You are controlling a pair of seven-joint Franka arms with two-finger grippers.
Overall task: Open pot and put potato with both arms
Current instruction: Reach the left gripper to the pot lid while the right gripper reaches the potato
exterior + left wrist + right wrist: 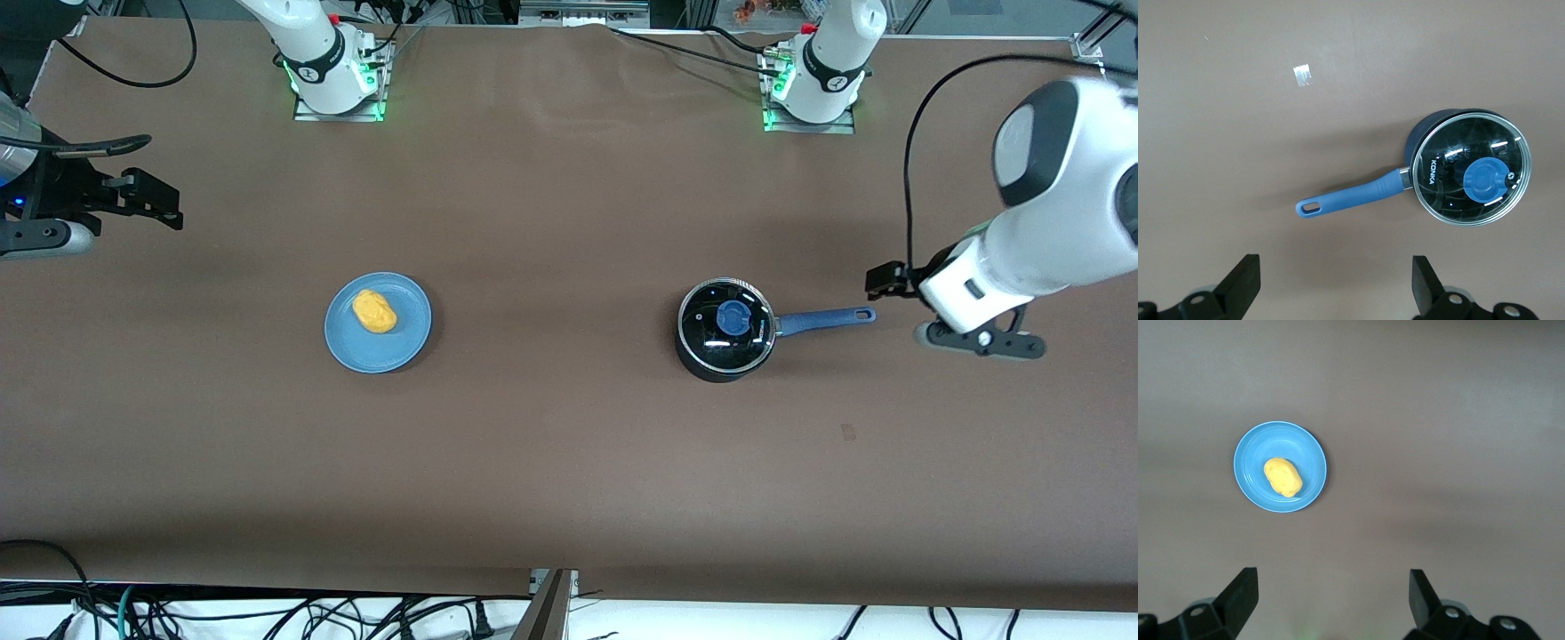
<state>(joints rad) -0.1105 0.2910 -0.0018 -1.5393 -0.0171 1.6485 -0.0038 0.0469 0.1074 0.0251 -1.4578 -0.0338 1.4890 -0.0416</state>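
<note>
The pot (pixel 722 356) is a small black saucepan with its glass lid (pixel 1451 160) on, a blue knob (pixel 733 318) in the lid's middle and a blue handle (pixel 822 320) pointing toward the left arm's end of the table. The yellow potato (pixel 373 311) lies on a blue plate (pixel 404 342) toward the right arm's end. My left gripper (pixel 889 281) hangs open and empty over the table just past the handle's tip (pixel 1310 208). My right gripper (pixel 160 206) hangs open and empty over the right arm's end of the table, apart from the plate (pixel 1251 467) and potato (pixel 1283 477).
Brown cloth covers the table (pixel 569 444). A small tape patch (pixel 1302 75) is stuck to it, nearer the front camera than the pot handle. Both arm bases (pixel 333 80) (pixel 813 89) stand along the table's edge farthest from the front camera. Cables hang off the near edge (pixel 267 613).
</note>
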